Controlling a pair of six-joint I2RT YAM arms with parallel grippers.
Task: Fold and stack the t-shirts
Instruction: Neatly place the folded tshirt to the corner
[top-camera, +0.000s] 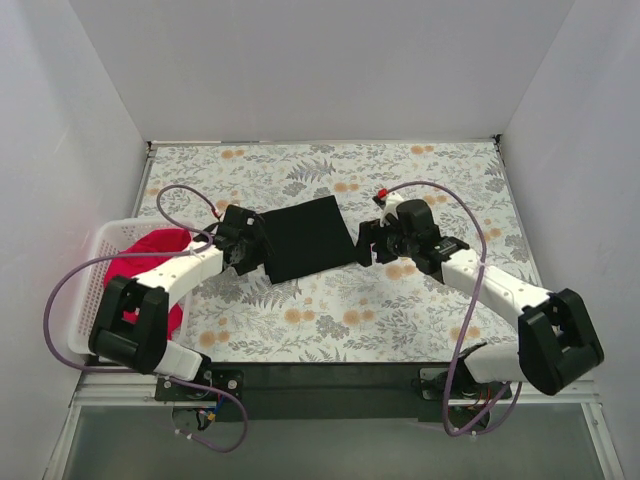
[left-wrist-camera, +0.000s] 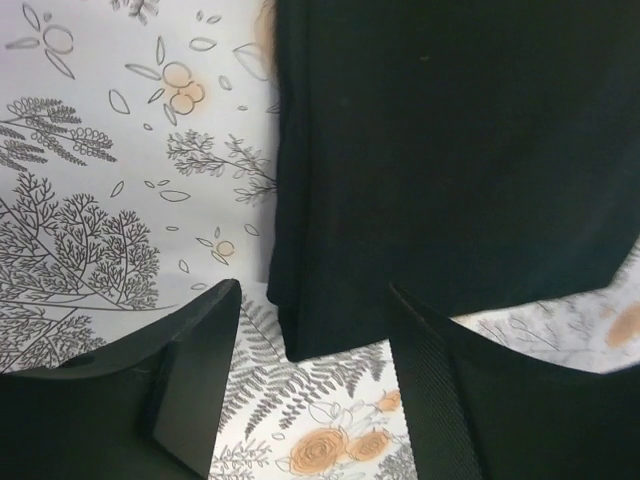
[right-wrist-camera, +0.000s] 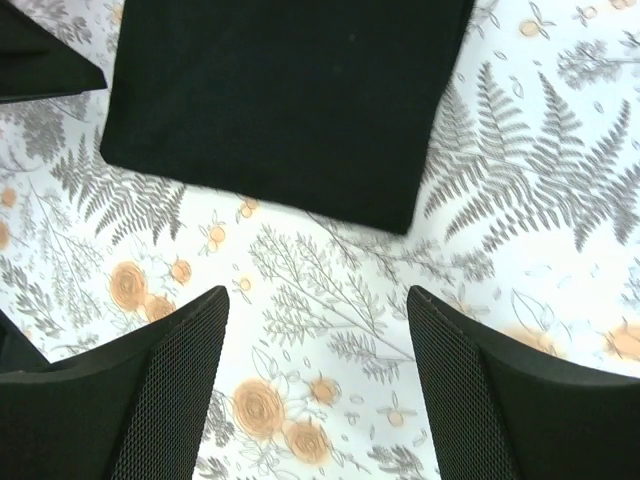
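Black shirt (top-camera: 308, 238) lies folded mid-surface (top-camera: 400, 310); red shirt (top-camera: 148, 252) sits in the basket (top-camera: 88, 272). Left hand (top-camera: 258, 245) and right hand (top-camera: 365, 243) flank the black one, both wide and empty. Risk I note: the left fingers sit close to its corner, so a careless retreat could drag the fold open.

Your left arm (top-camera: 185, 265) and right arm (top-camera: 495, 283) wear white shells between chunky black joints — a purple cable (top-camera: 46, 312) loops off each. A small red mark (top-camera: 382, 193) tops the right wrist; the black fingers (right-wrist-camera: 165, 400) show fine mesh texture.
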